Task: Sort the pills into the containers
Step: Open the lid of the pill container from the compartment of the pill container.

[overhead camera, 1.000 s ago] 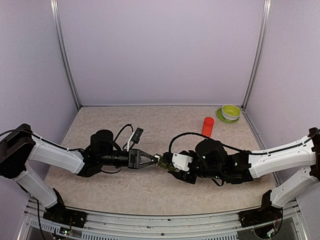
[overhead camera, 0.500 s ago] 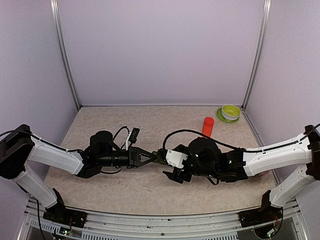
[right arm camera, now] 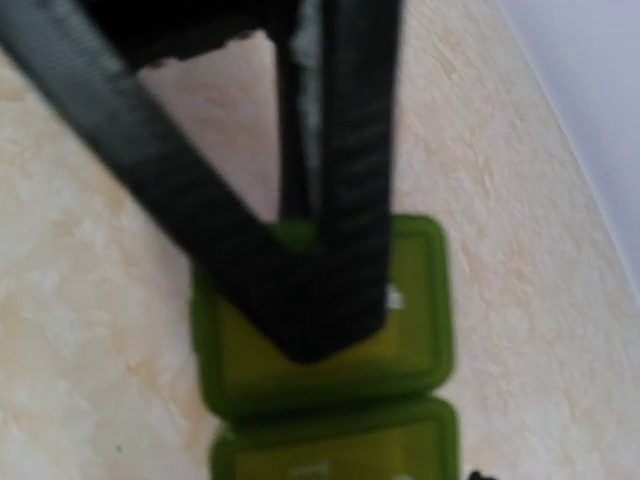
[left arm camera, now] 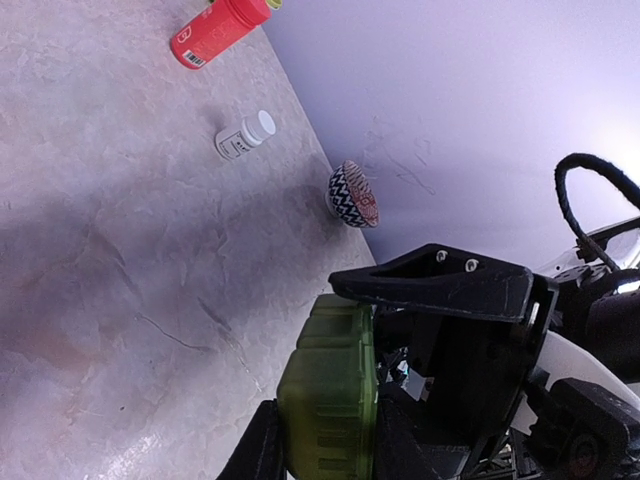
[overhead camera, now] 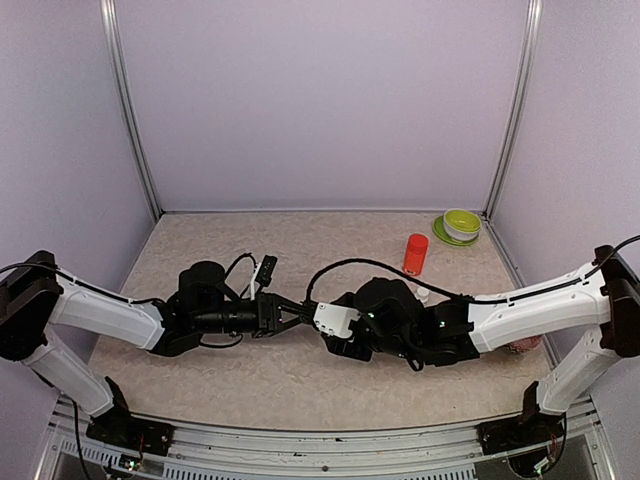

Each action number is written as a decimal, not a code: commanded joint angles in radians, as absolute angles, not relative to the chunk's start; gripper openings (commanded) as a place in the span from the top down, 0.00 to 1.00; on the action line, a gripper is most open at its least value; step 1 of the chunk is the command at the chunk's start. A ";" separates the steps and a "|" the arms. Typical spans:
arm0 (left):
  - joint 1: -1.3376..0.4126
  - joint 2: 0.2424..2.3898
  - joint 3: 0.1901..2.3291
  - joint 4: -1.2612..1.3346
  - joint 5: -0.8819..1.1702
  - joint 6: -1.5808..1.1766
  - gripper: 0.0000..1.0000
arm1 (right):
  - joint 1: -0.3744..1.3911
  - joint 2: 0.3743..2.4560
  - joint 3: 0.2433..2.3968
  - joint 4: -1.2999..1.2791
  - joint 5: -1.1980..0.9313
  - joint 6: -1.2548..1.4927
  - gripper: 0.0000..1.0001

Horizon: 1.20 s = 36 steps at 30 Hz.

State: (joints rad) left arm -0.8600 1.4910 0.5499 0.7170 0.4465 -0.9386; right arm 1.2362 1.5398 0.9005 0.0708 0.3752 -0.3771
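1. Spanning the whole floor of the booth, the beige mottled table (overhead camera: 220,240) is the largest thing we label.
2. The left arm (overhead camera: 105,312) and the right arm (overhead camera: 530,308) reach inward from their bases and meet near the middle of the table.
3. The left gripper (overhead camera: 298,317) is clamped on the containers. In its wrist view we see dark fingers (left arm camera: 262,452) on either side of the green strip.
4. The right gripper (overhead camera: 322,325) lies just beside the left one, at the strip. Its jaws stand a little over half open, but we cannot tell whether they touch the strip.
5. A yellow-green bowl (overhead camera: 461,220) sits on a green plate (overhead camera: 442,236) in the far right corner.
6. The red-orange bottle (overhead camera: 416,253) stands upright near the bowl, well apart from both grippers.
7. The containers (left arm camera: 328,395), a dark-green strip of square lidded boxes, sit between the two grippers near the table's centre. The right wrist view shows two compartments with lids that appear shut, and a blurred black finger (right arm camera: 345,200) crosses the upper one. The strip is held up off the table.
8. A zigzag-patterned bowl stands near the right wall.
9. A small clear bottle (left arm camera: 245,135) with a white cap stands between the red-orange bottle and the right arm.
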 commanded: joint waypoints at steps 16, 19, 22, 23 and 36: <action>-0.867 1.491 0.560 0.711 0.434 -0.951 0.76 | 1.285 1.606 0.973 0.045 0.483 -0.478 0.46; -0.867 1.493 0.564 0.710 0.436 -0.951 0.76 | 1.287 1.619 0.978 0.045 0.492 -0.480 0.53; -0.867 1.497 0.569 0.706 0.435 -0.950 0.75 | 1.287 1.620 0.979 0.049 0.494 -0.481 0.61; -0.867 1.499 0.570 0.706 0.436 -0.949 0.75 | 1.286 1.619 0.980 0.050 0.495 -0.482 0.64; -0.867 1.488 0.564 0.687 0.418 -0.926 0.75 | 1.287 1.599 1.001 -0.010 0.397 -0.415 0.79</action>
